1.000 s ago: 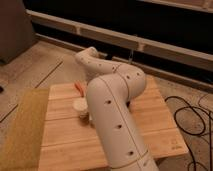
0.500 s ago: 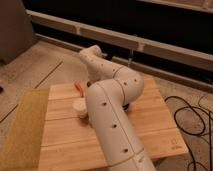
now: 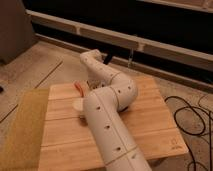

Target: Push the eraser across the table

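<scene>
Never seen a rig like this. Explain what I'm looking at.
One camera looks down, seemingly from the machine's own side. The thick white dotted tube is a robot arm, bending over a pale plank table. Its gripper, a two-fingered hand at the tip, is hidden behind the arm over the table's far left; nothing shows as held. Beside the arm lie a small orange thing and a pale round thing. A yellowish-green mat lies at the left; cables trail on the floor.

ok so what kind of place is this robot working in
Probably a lab or workshop: a speckled hard floor, loose cables trailing beside the wooden table, and a dark wall behind. The gripper is hidden behind the arm, somewhere over the table.
</scene>
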Controlling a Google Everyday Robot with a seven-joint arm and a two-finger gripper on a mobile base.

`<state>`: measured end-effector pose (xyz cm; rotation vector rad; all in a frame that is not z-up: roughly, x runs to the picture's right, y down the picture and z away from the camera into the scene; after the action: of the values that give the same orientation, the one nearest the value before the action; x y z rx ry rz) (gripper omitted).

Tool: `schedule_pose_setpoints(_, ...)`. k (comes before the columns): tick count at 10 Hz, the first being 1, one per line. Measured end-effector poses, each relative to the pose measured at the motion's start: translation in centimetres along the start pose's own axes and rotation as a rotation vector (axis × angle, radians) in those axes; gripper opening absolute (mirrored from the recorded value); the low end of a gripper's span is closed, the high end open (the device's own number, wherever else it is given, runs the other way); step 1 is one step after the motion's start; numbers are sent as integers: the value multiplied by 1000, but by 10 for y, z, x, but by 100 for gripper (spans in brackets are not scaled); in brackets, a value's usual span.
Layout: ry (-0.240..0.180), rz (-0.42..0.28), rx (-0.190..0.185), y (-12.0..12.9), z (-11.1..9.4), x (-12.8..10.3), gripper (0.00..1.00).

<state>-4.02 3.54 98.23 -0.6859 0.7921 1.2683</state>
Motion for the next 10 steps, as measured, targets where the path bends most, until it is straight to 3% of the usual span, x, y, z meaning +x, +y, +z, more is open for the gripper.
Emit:
schedule_pose_setpoints(2,-57,-1,50,-10,-5,-20,0)
schedule_pose_setpoints(4,-207,-32,83,-13,-29,-57,0)
schedule_pose_setpoints(5,-322,-76,90,-6,-55,-82,0)
schedule_pose_setpoints(6,-396,-99,84,-3,-73,-97,0)
schedule_pose_setpoints(9,-657,-130,15,-10,-135,-144,0)
schedule_pose_setpoints(10,-684,-130,6,-13,-142,-148,0)
